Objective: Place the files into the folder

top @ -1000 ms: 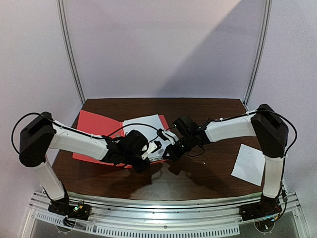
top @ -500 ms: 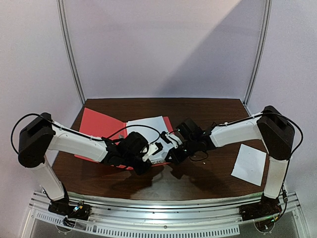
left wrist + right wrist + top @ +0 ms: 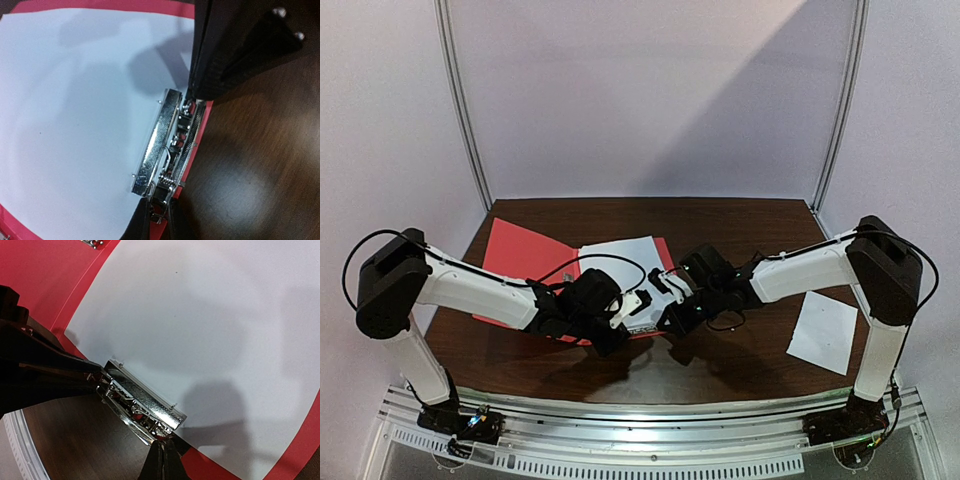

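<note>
Folder [image 3: 525,255] shifted right, left fingers [image 3: 140,227], right fingers [image 3: 155,465] pinching its clip [image 3: 165,145]

2 white arms [image 3: 480,288] carry black joints [image 3: 390,285] and looping cables [image 3: 610,256].

Place: robot test booth in a lab;
Walls: plain pale backdrop [image 3: 650,90] between two metal poles [image 3: 463,110];
Bench: dark wooden table [image 3: 750,355]; arm bases [image 3: 455,420] bolted to aluminium rail [image 3: 650,428]

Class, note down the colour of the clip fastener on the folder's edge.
The clip is shiny silver; the left wrist view shows it best.
</note>
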